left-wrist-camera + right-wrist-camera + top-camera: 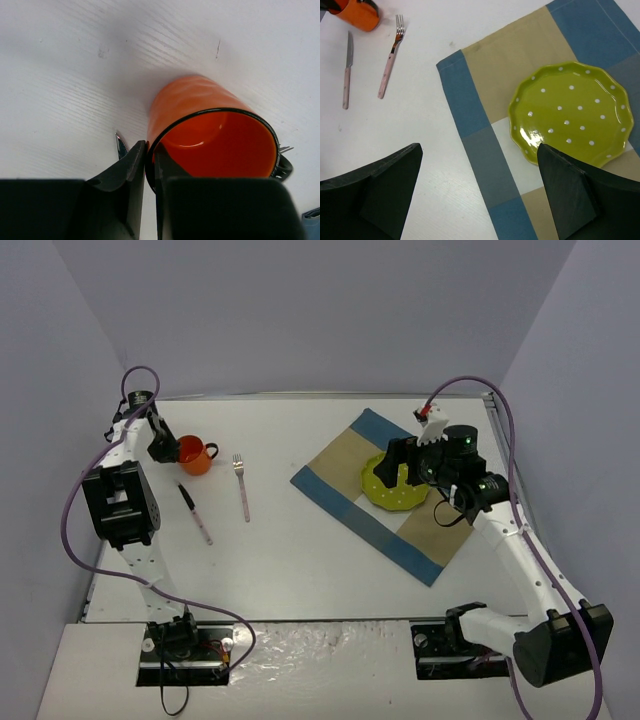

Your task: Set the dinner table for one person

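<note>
Lavender-walled dinner table: wrist view reveals left gripper seemingly pinching mug rim; right gripper spread.

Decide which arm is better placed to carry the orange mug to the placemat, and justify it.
Left. The left gripper pinches the rim of the orange mug, one finger inside, one outside. The right gripper hangs open over the green plate on the placemat, across the table from the mug.

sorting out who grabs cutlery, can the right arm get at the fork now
Probably yes: the fork lies on bare table, nothing over it, and the right end effector hangs open by the plate, with only flat placemat between.
</note>
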Available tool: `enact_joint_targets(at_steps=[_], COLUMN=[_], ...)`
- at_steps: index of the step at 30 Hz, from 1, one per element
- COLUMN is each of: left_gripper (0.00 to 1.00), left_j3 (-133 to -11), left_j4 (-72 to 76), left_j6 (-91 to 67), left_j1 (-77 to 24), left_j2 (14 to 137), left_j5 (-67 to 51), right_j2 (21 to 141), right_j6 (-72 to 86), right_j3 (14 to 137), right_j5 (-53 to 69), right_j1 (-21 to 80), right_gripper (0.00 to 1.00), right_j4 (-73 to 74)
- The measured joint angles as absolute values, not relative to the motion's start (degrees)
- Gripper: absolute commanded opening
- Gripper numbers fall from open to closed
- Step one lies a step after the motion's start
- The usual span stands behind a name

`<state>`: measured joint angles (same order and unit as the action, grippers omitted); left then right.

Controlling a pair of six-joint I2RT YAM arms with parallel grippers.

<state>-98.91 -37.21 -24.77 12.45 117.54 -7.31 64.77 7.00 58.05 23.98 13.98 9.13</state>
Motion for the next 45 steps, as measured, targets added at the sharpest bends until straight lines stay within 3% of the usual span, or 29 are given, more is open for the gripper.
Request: enact_joint_targets(at_steps=[11,23,31,45], left_gripper=[0.00,0.00,0.00,0.00], left_j3=[-100.25,-108.22,-109.89,-111.72], left_j4=[-40.74,-51.39,-58.11,-60.29], left_j6=[-22.20,-18.14,-17.98,-18.00], left_j1=[8.61,-19.16,-29.21,-32.93], left_j2=[115.84,106.16,104.83,104.81], left_j5=[-6.98,-4.38,-0.94,2.11], right_j2=[69.76,80.31,84.59,88.36], right_j6=[1.79,-6.60,-9.45,-10.47], right_j3=[64.26,72.52,74.33,74.70], right_j5=[20.79,12.16,7.10,3.84], right_j1=[27.89,43.44,45.04,45.04], right_gripper=[0.89,0.80,0.65,0.54], right_j4=[8.04,8.75,9.18,9.26])
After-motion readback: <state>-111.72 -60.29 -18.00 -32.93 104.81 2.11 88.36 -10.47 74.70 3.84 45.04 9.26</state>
